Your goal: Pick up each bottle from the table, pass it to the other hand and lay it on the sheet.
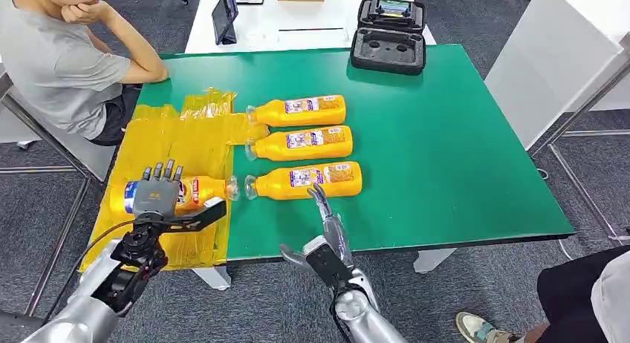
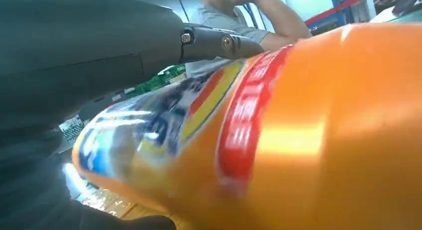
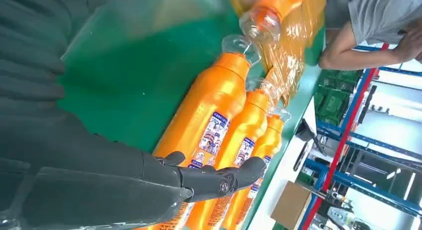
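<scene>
My left hand [image 1: 157, 191] is open over an orange bottle [image 1: 202, 189] that lies across the crinkled yellow sheet [image 1: 186, 135], cap toward the table's middle. Up close, the bottle's label [image 2: 298, 140] sits against the left hand [image 2: 74, 56], one finger over it. Three more orange bottles lie side by side on the green table [image 1: 446, 150]: far [image 1: 301, 110], middle [image 1: 304, 142] and near [image 1: 308, 180]. My right hand [image 1: 330, 235] is open, its fingers stretched out at the near bottle's front side. The right wrist view shows that hand [image 3: 99, 175] beside the near bottle [image 3: 209, 115].
A seated person [image 1: 59, 61] leans an elbow on the table's far left corner. A black open case [image 1: 390, 35] stands at the far edge, with a dark tablet [image 1: 224, 15] on the white table behind. A person's shoe [image 1: 483, 330] is on the floor at the lower right.
</scene>
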